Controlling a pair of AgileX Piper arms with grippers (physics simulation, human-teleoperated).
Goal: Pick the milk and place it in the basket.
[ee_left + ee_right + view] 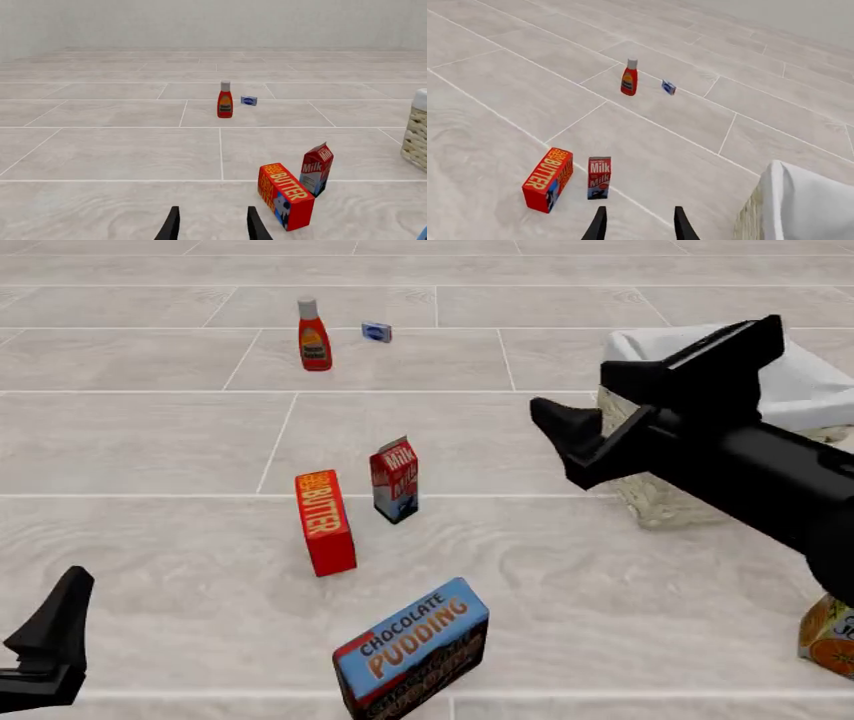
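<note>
One milk carton (395,479) stands at centre frame beside one butter box (326,522), well left of the single basket (663,502), which the right arm partly hides. Both pincers, left (212,226) and right (639,225), hang open and empty. Only the front view shows more than a corner of the pudding box (411,652).

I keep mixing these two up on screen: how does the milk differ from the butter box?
The milk has a gabled top; the butter box is flat-topped. The milk is red above and blue below with white lettering; the butter box is mostly red with an orange face and yellow lettering. The milk is taller than the butter box. The milk stands upright and the butter box lies on its side on the floor, close together but apart.
</note>
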